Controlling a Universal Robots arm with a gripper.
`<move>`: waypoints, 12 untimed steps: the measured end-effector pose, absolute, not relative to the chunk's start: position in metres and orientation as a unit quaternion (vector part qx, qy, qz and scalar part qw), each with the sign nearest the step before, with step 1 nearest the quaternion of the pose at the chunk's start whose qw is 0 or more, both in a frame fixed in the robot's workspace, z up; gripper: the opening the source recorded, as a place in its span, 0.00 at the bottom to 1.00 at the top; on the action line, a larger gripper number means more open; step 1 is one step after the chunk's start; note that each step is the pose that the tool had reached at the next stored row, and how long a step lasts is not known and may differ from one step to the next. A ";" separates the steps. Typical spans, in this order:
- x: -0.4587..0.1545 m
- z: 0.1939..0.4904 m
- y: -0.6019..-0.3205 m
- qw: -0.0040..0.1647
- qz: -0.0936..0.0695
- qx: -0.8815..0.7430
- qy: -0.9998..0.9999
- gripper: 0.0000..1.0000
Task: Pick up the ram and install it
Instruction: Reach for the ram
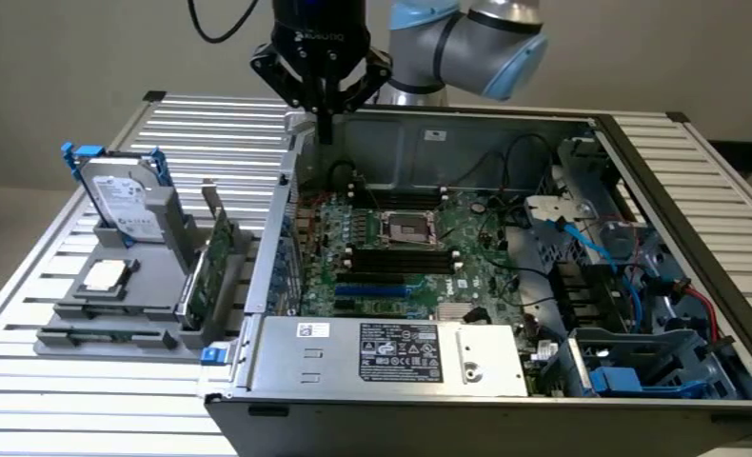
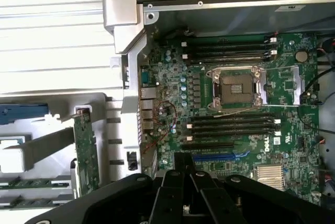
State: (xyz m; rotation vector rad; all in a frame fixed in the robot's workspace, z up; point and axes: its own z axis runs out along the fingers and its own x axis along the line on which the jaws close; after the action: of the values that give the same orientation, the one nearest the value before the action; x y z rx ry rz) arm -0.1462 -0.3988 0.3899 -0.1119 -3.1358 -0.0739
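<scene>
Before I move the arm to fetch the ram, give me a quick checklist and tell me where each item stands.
1. Ram lying in the gray fixture: ok.
2. Gripper above the ram: not ok; it hangs over a corner of the case, away from the fixture.
3. Slots beside the socket empty: ok.
4. Slot end clips open: cannot tell.
5. Way to the ram free: not ok; the card stands upright in the same fixture, between the case and the ram.
</scene>
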 end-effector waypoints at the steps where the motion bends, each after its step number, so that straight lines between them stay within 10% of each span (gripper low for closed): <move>1: -0.151 0.389 -0.399 0.003 -0.023 -0.036 -0.999 0.11; 12: -0.200 0.382 -0.399 0.019 -0.022 -0.036 -0.999 0.11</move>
State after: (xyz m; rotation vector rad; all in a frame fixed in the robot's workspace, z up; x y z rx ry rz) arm -0.2003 -0.3988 0.3823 -0.1119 -3.1009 -0.0696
